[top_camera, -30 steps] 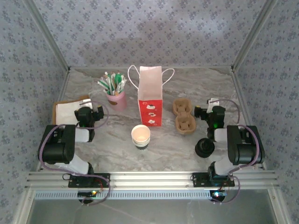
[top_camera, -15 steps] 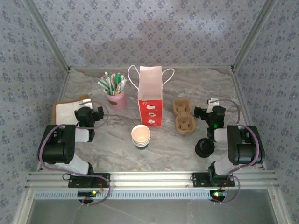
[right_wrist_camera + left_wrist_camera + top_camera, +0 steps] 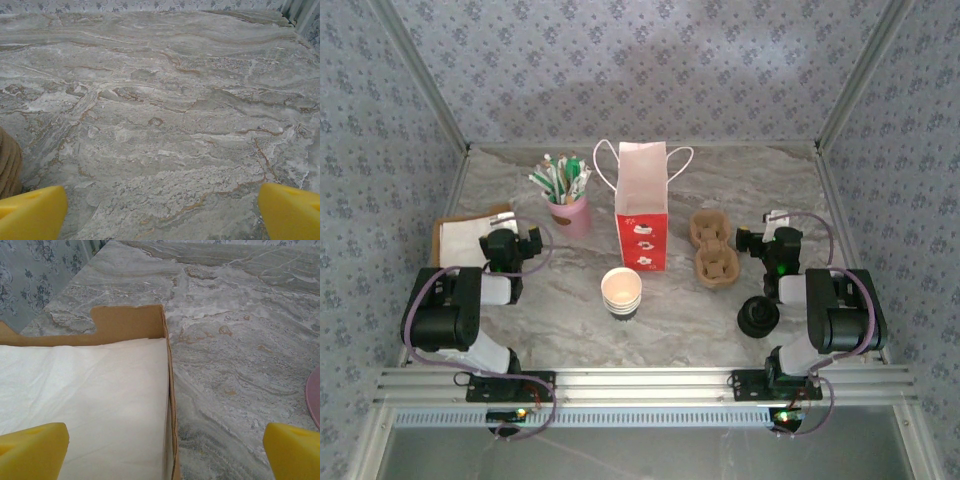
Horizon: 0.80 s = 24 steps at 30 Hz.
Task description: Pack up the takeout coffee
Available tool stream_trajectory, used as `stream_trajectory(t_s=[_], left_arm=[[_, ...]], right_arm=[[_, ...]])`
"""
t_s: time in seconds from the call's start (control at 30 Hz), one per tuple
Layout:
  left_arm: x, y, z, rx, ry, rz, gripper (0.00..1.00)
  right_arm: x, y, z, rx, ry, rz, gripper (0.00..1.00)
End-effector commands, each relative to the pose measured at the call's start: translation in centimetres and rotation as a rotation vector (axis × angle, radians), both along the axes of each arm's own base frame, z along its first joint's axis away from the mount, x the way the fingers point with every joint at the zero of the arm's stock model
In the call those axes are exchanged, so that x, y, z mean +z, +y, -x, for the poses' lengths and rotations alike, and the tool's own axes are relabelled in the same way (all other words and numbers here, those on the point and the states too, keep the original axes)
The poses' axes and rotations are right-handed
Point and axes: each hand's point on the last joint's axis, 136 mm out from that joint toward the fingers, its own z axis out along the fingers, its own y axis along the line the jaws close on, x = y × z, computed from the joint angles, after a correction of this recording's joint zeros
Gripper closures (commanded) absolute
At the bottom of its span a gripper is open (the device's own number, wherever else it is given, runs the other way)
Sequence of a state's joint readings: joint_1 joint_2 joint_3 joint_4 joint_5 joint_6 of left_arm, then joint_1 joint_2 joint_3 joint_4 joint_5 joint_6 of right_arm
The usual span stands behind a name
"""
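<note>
Cup [image 3: 621, 291] lidless, 6 o'clock of bag [image 3: 642, 215]. Left gripper [image 3: 162, 450], right gripper [image 3: 161, 210] wide open, empty. Risk: pinch crushes or tips cup.

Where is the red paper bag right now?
In the overhead view, the bag stands upright mid-table, with the pink holder to its left, the brown cup trays to its right and the white cups just in front.

centre: red bag [image 3: 642, 215] upright — handles up | nearer: cup stack [image 3: 621, 292] (lidless) | right: black lids [image 3: 758, 316] — near carrier [image 3: 714, 250]
</note>
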<state>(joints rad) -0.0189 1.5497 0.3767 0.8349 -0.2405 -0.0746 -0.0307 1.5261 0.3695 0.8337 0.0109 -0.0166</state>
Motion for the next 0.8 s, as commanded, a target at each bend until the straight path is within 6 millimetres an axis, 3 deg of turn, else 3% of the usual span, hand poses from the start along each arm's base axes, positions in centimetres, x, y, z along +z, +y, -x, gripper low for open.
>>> stream_trajectory(t_s=[0.0,0.23,0.4,0.77], left_arm=[[1.8,0.3,-0.6,0.012,-0.059,-0.012,0.00],[1.9,-0.3,-0.6,-0.006,-0.054,-0.037,0.00],[3.6,-0.1,0.5,0.027,-0.089,-0.065,0.01],[8.9,2.3,4.8,0.200,-0.208,-0.038,0.01]], right_arm=[[0.5,-0.2,-0.4,-0.002,-0.007,0.011,0.00],[0.6,-0.1,-0.4,0.001,-0.011,0.014,0.00],[1.5,0.5,0.1,0.008,-0.046,0.058,0.00],[7.5,1.0,3.1,-0.006,-0.082,0.114,0.00]])
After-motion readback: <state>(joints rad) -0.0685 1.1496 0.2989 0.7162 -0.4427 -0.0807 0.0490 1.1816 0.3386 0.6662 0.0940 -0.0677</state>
